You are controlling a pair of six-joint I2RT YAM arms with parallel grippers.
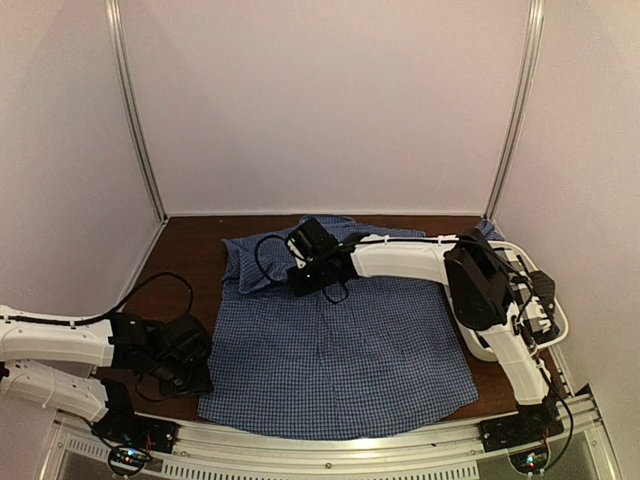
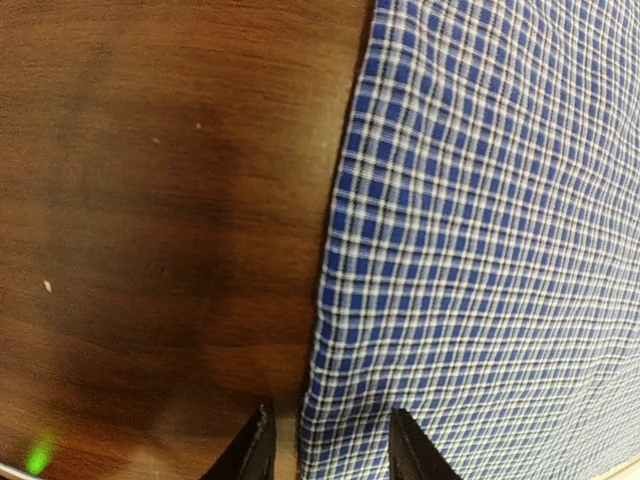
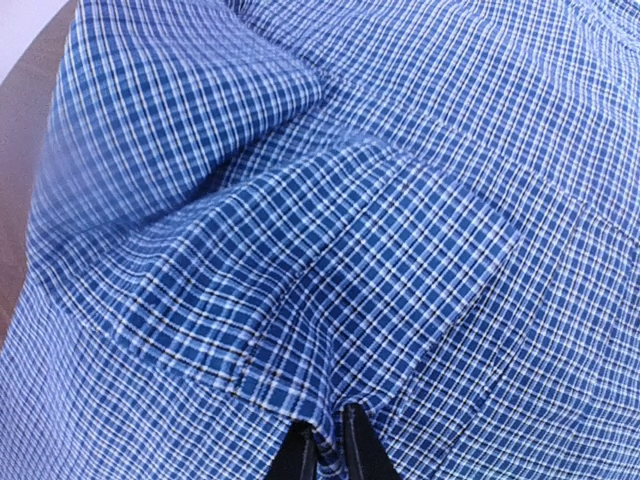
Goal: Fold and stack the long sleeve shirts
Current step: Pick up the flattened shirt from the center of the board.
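The blue shirt [image 1: 340, 350] was pinched near its collar by the right hand [image 3: 322, 442]; its side edge was straddled by the half-open left hand [image 2: 330, 445].

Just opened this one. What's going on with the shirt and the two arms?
A blue gingham shirt lies spread out on the wooden table, not yet folded. The right arm stretches across to the shirt's far left part, where the cloth is bunched, and the right gripper is pinched shut on a raised fold there. The left gripper sits low at the shirt's left edge, jaws open with the edge of the cloth between them, not clamped.
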